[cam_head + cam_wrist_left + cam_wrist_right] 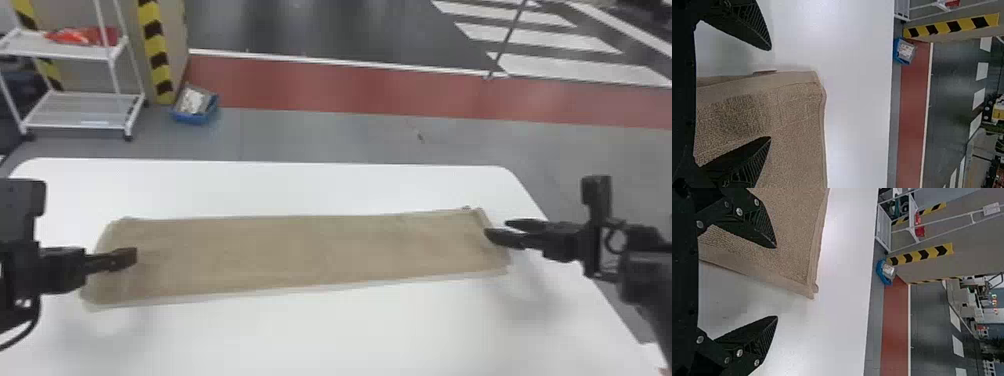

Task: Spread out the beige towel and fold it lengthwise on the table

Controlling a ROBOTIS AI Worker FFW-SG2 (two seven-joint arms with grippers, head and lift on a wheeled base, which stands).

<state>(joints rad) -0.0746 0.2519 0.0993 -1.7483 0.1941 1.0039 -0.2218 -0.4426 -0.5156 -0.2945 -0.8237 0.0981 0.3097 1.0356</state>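
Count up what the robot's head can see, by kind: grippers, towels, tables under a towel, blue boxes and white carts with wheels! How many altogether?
Grippers: 2, the left gripper and the right gripper
Towels: 1, the beige towel
Tables under a towel: 1, the white table
Blue boxes: 1, the blue box
White carts: 1, the white cart
Total: 6

Place: it is looking like a workshop or an industrial hall.
Floor (pixel 310 135): a red lane (pixel 350 85) is running along a dark surface (pixel 300 30), where white stripes (pixel 540 39) are lying.
Wall (pixel 961 231): yellow and black warning tape (pixel 922 254) is marking its edge.
Cart (pixel 65 51): with open white shelves (pixel 80 109), it is standing on small wheels (pixel 128 137).
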